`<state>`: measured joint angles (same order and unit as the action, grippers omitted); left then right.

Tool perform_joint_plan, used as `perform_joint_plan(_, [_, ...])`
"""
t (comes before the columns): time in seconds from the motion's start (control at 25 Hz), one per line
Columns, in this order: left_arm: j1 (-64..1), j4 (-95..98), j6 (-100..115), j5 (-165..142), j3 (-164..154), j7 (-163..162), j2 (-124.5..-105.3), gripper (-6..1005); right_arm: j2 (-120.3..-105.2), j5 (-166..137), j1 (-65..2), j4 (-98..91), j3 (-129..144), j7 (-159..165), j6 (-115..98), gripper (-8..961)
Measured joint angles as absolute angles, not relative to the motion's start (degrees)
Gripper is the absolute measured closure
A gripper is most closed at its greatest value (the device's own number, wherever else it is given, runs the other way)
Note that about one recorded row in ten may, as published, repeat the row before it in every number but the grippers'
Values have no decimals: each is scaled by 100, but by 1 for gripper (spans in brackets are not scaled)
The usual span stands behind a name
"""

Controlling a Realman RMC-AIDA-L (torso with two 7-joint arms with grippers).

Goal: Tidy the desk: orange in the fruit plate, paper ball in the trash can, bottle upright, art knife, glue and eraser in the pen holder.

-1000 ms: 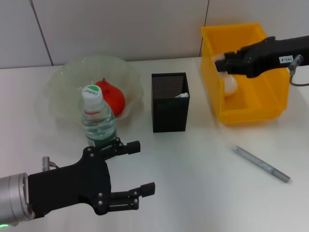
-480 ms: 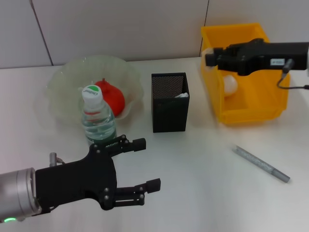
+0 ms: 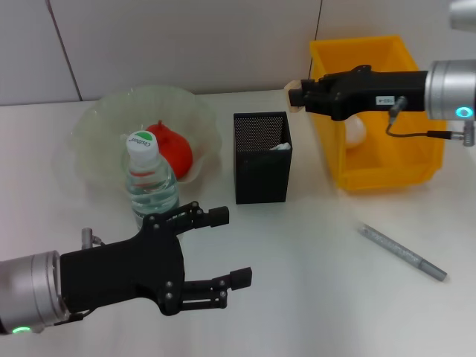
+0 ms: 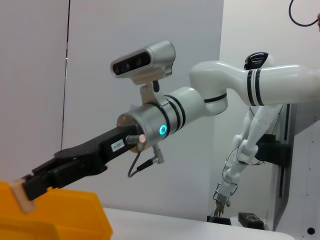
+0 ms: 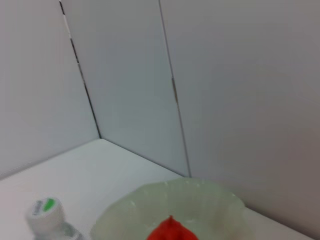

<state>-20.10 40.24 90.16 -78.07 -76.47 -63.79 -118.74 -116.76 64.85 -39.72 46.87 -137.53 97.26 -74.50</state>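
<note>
The right gripper (image 3: 295, 95), black at the end of a silver arm, hangs in the air between the tall square black mesh pen holder (image 3: 262, 158) and the large yellow-orange plastic trash can (image 3: 378, 111), above and slightly behind the holder. Its jaws are clamped on the small beige rectangular eraser (image 3: 294, 94), which pokes out at the tip; in the left wrist view the same beige block (image 4: 20, 194) shows at the end of the dark fingers, in front of the yellow bin's rim (image 4: 55, 220).

Inside the trash can lies the small white paper ball (image 3: 356, 131), partly hidden behind the arm. Something white peeks over the near right corner of the pen holder's inside; I cannot tell what it is.

On the left half of the white worktop (image 3: 312, 253) sits the wide, pale green translucent fruit plate (image 3: 97, 123) with its wavy rim, and the round red-orange orange (image 3: 172, 149) rests in it. The small clear plastic water bottle (image 3: 150, 182) with a white cap stands upright just in front of the plate, overlapping the orange from this side.

The left gripper (image 3: 223, 249), black and broad, hovers well above the near part of the worktop, just in front of the bottle, its jaws spread apart and holding nothing.

A slim silver-grey speckled pen-like stick (image 3: 404, 252) lies at a slant on the worktop in front of the trash can, well apart from both grippers.
</note>
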Motion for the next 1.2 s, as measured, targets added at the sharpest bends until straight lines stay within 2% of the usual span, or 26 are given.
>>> perform_joint_plan(0.36, [-2185,3784,8999,-7796,-7613,-6332,-11874,129,-11666,6524,-4218,4245,-12866,9540,-6495,702])
perform_joint_plan(0.84, [-2206,3779,8944,-7787,-7602,-6321,-11874,130,-11739,6543,-4509,3913,-12701,9393,-6074,701])
perform_joint_plan(1.2, [-2206,3779,8938,-7786,-7605,-6319,-11874,130,-11749,6546,-4518,3881,-12432,9477,-6048,612])
